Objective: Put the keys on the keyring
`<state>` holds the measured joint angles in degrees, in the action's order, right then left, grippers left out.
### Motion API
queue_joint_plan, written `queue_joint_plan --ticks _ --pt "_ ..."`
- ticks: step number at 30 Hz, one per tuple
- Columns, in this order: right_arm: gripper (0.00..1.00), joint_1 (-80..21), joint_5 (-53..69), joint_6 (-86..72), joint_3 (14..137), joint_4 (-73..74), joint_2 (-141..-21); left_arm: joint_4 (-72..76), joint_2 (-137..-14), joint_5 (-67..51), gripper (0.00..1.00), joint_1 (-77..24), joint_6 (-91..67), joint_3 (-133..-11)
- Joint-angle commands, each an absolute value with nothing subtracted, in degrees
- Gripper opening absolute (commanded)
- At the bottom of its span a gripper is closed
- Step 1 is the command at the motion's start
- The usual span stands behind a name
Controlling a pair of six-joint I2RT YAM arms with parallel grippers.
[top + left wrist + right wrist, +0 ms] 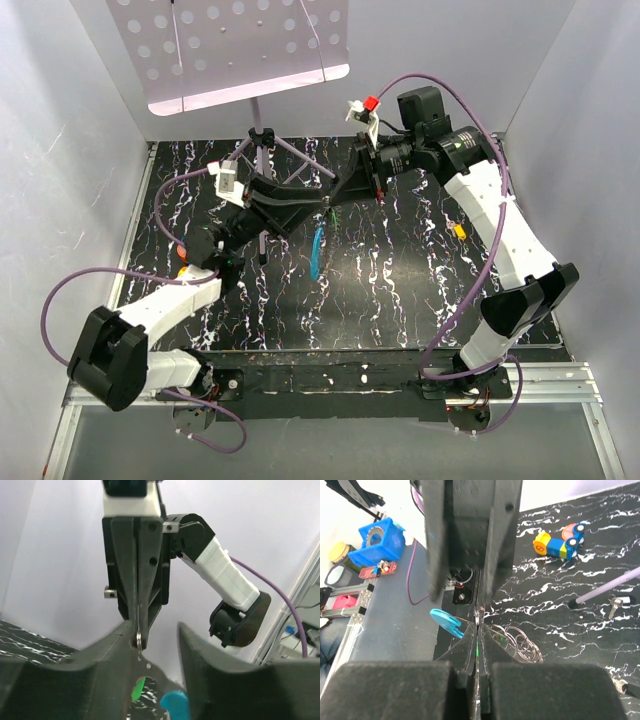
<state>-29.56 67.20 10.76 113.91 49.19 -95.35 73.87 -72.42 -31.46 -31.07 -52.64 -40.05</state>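
Both grippers meet above the middle of the table. My right gripper [478,625] is shut on the edge of the keyring [478,616], a thin silvery loop; several more rings [522,642] and a light-blue tag [447,622] hang from it. In the left wrist view the right gripper's fingers [142,570] come down from above and pinch the keyring [139,639] edge-on. My left gripper [155,627] stands open around that spot, its left finger [107,650] right beside the ring. The green-headed key [136,689] hangs just below, next to the blue tag [175,702].
A purple tripod stand [262,140] with a perforated tray stands at the back. A yellow-and-blue toy car [559,542], a small metal key [615,606] and a purple tripod leg [610,587] lie on the marbled black table [580,630]. A blue block [375,540] sits off the table.
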Motion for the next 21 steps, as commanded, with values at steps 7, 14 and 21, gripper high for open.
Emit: queue_joint_plan --ticks 7,14,21 --pt "0.01 -29.79 59.95 43.75 116.10 80.13 -96.15 25.54 -63.80 -57.45 0.71 -22.50 -50.56 -51.40" --pt "0.01 -30.06 53.88 48.78 113.21 87.54 -98.00 3.00 -68.37 -63.63 0.72 -22.59 -37.10 -59.15" --pt "0.01 -30.15 55.36 49.31 112.50 91.05 -101.16 0.27 -73.47 -62.67 0.63 -25.57 -34.19 -63.28"
